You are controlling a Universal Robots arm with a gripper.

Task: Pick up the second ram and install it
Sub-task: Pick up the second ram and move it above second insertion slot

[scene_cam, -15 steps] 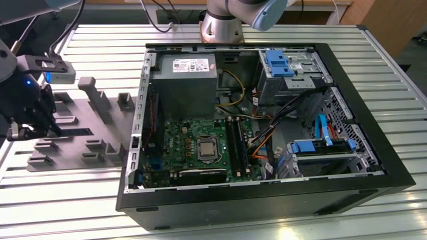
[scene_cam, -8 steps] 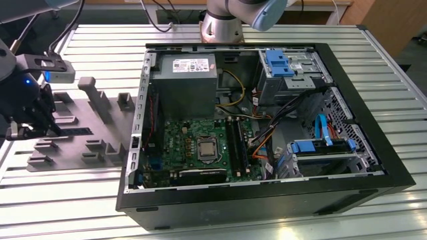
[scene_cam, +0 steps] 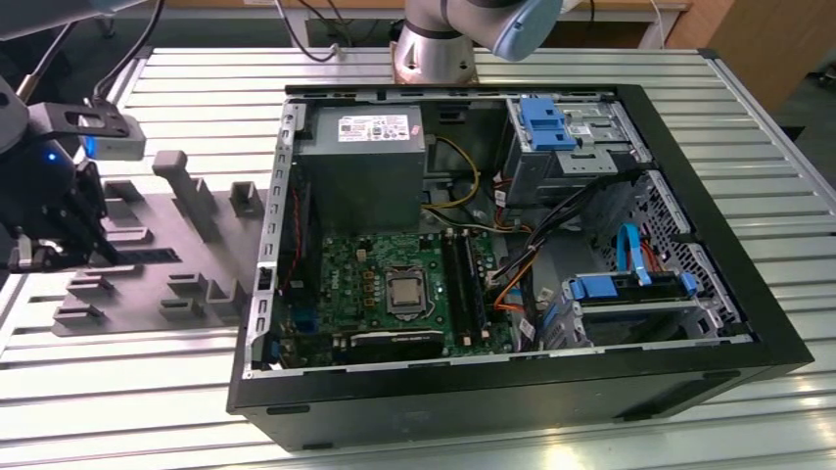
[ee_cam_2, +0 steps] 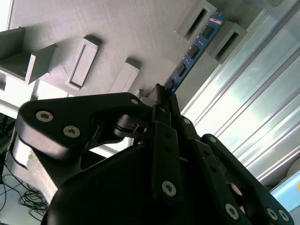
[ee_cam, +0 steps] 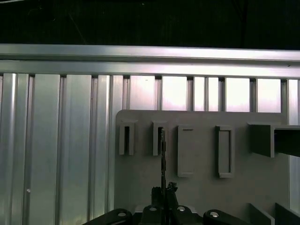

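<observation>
**Gripper closed on the second ram at the fixture plate**

The exterior view takes in the whole bench. A slatted aluminium table [scene_cam: 131, 411] carries an open black computer case [scene_cam: 523, 392], with a green motherboard [scene_cam: 352, 274] and a grey power supply [scene_cam: 359, 166] inside. A grey fixture plate [scene_cam: 170, 255] with raised blocks lies toward the exterior view's left. The arm's base [scene_cam: 438, 49] stands behind the case. The gripper [scene_cam: 53, 245] hangs over the far side of the plate, well apart from the case, and the ram shows as a dark strip sticking out from its fingers over the plate.

Both wrist views show that detail. In the second wrist view the gripper [ee_cam_2: 161, 96] has its black fingers drawn narrow, pinched on the near end of the second ram [ee_cam_2: 192, 49], a blue board with a row of black chips. The stick runs straight out ahead of the fingers, and its far end sits between two raised grey holder blocks [ee_cam_2: 197, 18]. The table's slats lie just beyond them.

In the first wrist view the gripper [ee_cam: 164, 190] holds the same ram [ee_cam: 162, 154], seen edge-on as a thin dark line. It reaches from the fingertips to one of the slotted blocks on the fixture plate [ee_cam: 201, 187]. Whether it is seated in the holder or lifted clear cannot be told.
</observation>
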